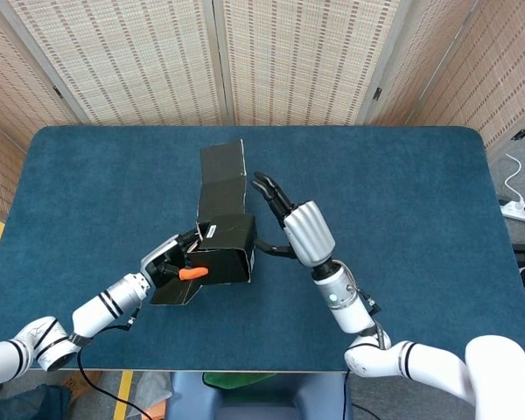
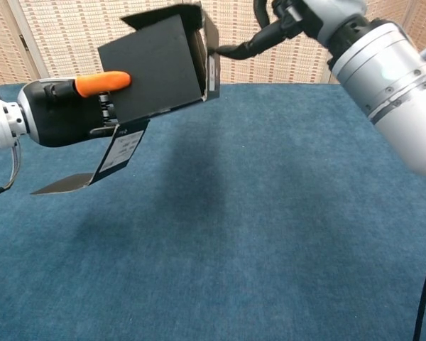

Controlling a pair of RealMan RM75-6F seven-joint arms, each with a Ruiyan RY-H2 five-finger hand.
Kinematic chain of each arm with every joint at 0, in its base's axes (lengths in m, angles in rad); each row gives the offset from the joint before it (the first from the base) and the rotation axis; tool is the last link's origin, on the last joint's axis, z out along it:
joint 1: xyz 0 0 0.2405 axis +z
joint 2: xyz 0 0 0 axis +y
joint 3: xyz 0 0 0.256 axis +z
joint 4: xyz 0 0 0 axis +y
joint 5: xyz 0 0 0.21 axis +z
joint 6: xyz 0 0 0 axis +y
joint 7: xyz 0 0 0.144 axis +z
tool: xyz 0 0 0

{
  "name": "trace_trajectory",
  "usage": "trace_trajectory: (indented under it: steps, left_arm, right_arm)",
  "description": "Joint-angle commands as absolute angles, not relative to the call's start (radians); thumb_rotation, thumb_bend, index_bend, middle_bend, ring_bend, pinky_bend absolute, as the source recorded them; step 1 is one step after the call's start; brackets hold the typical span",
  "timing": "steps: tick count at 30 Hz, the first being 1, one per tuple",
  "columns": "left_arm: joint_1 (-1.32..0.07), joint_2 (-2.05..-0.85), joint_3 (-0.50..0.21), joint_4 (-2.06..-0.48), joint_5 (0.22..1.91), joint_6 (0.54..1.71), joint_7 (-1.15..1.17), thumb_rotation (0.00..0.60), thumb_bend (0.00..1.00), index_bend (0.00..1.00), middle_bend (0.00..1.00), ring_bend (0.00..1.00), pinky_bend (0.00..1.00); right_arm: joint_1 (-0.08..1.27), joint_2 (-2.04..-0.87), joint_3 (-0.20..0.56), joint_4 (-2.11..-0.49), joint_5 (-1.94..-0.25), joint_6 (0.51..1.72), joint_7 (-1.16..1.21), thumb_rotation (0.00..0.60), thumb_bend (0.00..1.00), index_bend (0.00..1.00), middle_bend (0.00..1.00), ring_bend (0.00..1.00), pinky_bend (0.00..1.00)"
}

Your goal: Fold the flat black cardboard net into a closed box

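Right robot hand [image 2: 298, 18] cropped at chest view's top edge — contact with box [image 2: 160, 67] unclear

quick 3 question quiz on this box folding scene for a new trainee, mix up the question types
1. True or false: the black cardboard box is lying flat on the blue table.
2. Which robot hand grips the box from the side with the orange-tipped thumb? A) left B) right C) neither
3. Fill in: the right robot hand has its thumb against the box's ____ panel, the one facing it.

Key
1. False. In the chest view the box is held up in the air, clear of the table.
2. A. The left robot hand holds it.
3. Side. The thumb touches the panel; whether it is fully closed cannot be told.
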State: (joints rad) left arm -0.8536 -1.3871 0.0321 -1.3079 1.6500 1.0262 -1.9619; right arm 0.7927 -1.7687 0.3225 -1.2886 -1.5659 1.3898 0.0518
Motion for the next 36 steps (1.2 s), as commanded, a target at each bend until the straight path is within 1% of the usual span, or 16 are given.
trace_trajectory:
  steps: [1,6,10,16,22,27,36]
  left_arm:
    - [-0.858,-1.394,0.036,-1.296,1.650,1.019,-1.919,0.600,0.22,0.27,0.29,0.58,0.88]
    - [-0.855,-1.405,0.041,-1.279,1.646,1.015,-1.834,0.600,0.22,0.27,0.28,0.58,0.87]
    - [-0.856,-1.417,0.047,-1.263,1.646,1.008,-1.780,0.600,0.22,0.27,0.28,0.58,0.87]
    - [-0.858,-1.438,0.056,-1.231,1.656,1.006,-1.679,0.600,0.22,0.27,0.27,0.58,0.86]
    - [-0.862,-1.457,0.066,-1.206,1.660,0.996,-1.625,0.600,0.22,0.27,0.26,0.57,0.86]
    - [-0.869,-1.490,0.073,-1.175,1.657,0.975,-1.585,0.600,0.22,0.27,0.26,0.57,0.85]
    - [-0.858,-1.567,0.065,-1.102,1.619,0.944,-1.432,0.600,0.22,0.27,0.26,0.57,0.85]
  right_arm:
    - [0.813,-1.759,0.311,-1.300,-1.579,1.363,0.024,0.600,0.09,0.00,0.05,0.72,1.00]
    - [0.840,-1.741,0.297,-1.294,-1.610,1.338,-0.035,0.600,0.09,0.00,0.05,0.72,1.00]
    - [0.855,-1.730,0.268,-1.290,-1.628,1.305,-0.062,0.600,0.09,0.00,0.06,0.72,1.00]
    - [0.864,-1.701,0.234,-1.299,-1.641,1.268,-0.042,0.600,0.09,0.00,0.10,0.72,1.00]
    - [0.855,-1.654,0.186,-1.305,-1.646,1.225,-0.020,0.600,0.03,0.00,0.11,0.72,1.00]
    - [0.852,-1.665,0.148,-1.269,-1.656,1.203,0.005,0.600,0.00,0.00,0.12,0.72,1.00]
    - [0.855,-1.710,0.098,-1.177,-1.700,1.205,-0.005,0.600,0.00,0.00,0.14,0.72,1.00]
